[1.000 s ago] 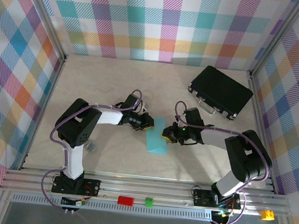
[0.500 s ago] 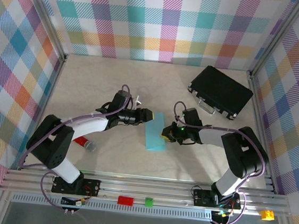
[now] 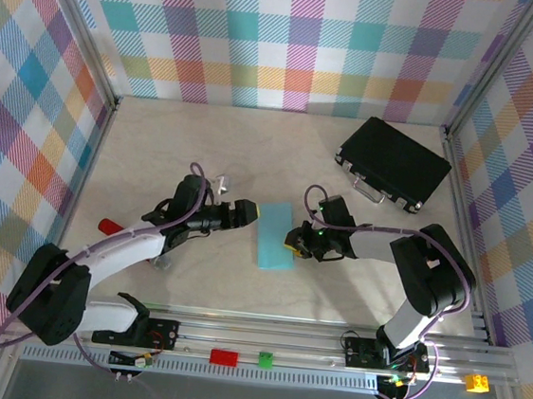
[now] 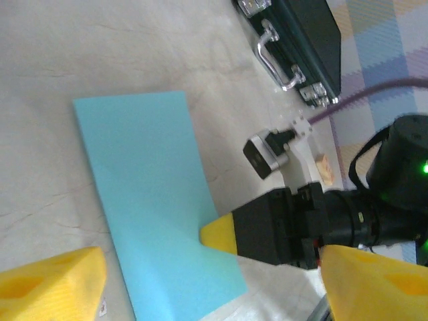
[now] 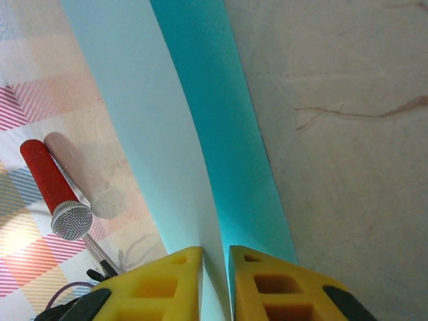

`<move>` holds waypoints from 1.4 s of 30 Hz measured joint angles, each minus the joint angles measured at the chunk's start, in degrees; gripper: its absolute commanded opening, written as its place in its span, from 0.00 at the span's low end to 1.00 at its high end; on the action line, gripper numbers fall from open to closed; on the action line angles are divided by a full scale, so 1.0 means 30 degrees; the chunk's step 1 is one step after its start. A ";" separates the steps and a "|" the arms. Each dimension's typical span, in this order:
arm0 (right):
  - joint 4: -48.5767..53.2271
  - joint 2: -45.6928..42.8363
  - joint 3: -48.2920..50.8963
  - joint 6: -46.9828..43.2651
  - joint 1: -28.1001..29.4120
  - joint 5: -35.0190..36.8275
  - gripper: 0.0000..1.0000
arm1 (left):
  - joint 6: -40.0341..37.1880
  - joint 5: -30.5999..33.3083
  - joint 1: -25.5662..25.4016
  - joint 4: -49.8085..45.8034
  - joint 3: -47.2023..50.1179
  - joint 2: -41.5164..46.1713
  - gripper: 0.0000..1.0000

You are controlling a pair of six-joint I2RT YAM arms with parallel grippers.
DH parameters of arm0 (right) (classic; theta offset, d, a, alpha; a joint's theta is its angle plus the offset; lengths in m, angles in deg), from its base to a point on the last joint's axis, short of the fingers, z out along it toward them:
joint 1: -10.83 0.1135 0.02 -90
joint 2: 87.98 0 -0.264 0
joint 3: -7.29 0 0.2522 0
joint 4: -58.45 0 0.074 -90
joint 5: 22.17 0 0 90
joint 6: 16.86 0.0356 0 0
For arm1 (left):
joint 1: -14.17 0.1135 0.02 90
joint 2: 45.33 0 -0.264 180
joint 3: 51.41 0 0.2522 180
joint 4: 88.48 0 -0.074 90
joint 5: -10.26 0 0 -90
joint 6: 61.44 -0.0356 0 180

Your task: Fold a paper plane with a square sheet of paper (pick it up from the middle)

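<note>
Top external view: one square sheet of paper [image 3: 274, 237], folded to a strip, lies mid-bench [image 3: 186, 143]. Two tools flank it. The left tool [image 3: 249, 213], at its 10 o'clock, is spread wide. The right tool [image 3: 292, 245], at 3 o'clock, pinches its edge. One black case [image 3: 394, 163] sits at 2 o'clock.

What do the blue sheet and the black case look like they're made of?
The blue sheet looks like thin matte paper: crisp edges, no glare. The black case: rigid shell, plastic or leatherette, cannot tell which, slight sheen; its handle looks like polished metal, bright highlights.
</note>
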 measured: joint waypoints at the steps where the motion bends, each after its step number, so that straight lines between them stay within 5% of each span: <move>1: 0.0182 0.0000 -0.0036 -0.0138 -0.0007 0.0007 0.21 | -0.0095 0.0313 0.0029 -0.0219 0.0102 0.0357 1.00; 8: 0.0823 -0.0197 -0.0073 -0.0605 -0.0007 -0.0109 0.30 | -0.0597 0.3468 0.0073 -0.2667 0.0284 0.2769 1.00; 16: 0.1712 -0.0321 -0.1341 -0.1501 -0.0357 -0.0576 0.31 | -0.0568 0.3621 0.0415 0.0182 0.4291 0.5909 1.00; 28: 0.2863 0.1341 -0.3344 -0.2922 -0.1020 -0.1464 0.18 | -0.0321 -0.1865 0.0219 0.3053 0.2725 -0.0401 0.77; 42: 0.3351 0.1887 -0.3184 -0.3257 -0.1056 -0.0437 0.08 | -0.3490 -0.0510 -0.3490 0.0175 0.0204 -0.2149 0.69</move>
